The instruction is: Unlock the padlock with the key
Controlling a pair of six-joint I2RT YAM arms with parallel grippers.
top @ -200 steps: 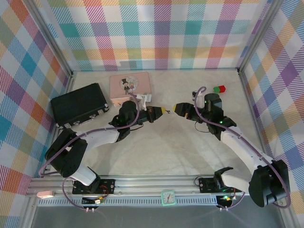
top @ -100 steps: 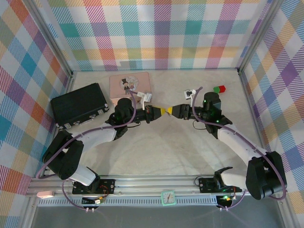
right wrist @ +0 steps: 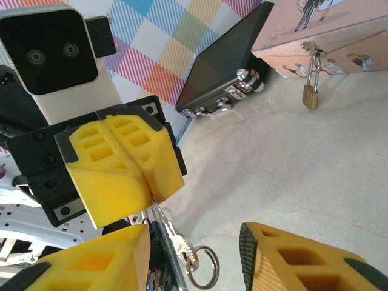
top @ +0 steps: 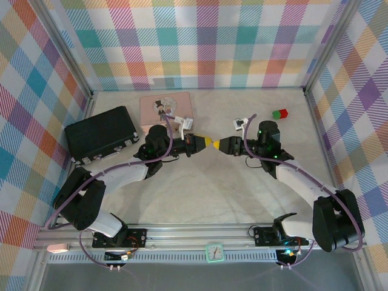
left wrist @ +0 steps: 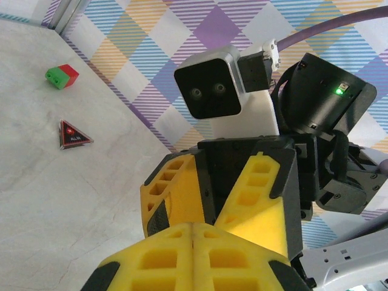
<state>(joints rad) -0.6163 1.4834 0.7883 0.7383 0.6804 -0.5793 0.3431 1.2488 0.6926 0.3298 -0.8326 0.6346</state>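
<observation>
My left gripper [top: 210, 143] is shut on the key [right wrist: 171, 232]. In the right wrist view the thin grey key and its ring [right wrist: 204, 267] hang out from the left gripper's closed yellow fingers [right wrist: 121, 163]. My right gripper [right wrist: 194, 257] is open, one finger on each side of the key, not touching it. In the top view the two grippers meet tip to tip at mid-table, the right gripper [top: 220, 144] facing the left. The brass padlock [right wrist: 310, 92] hangs by its silver shackle from the clasp of the pink tin [right wrist: 345, 30].
A black case [top: 100, 133] lies at the left beside the pink tin [top: 165, 109]. The red-and-green block [top: 279, 113] sits at the back right, and a dark red triangle [left wrist: 74, 134] lies on the table near that block [left wrist: 62, 76].
The two grippers have closed the gap between them, and the right gripper's open fingers now stand around the key held by the left.
</observation>
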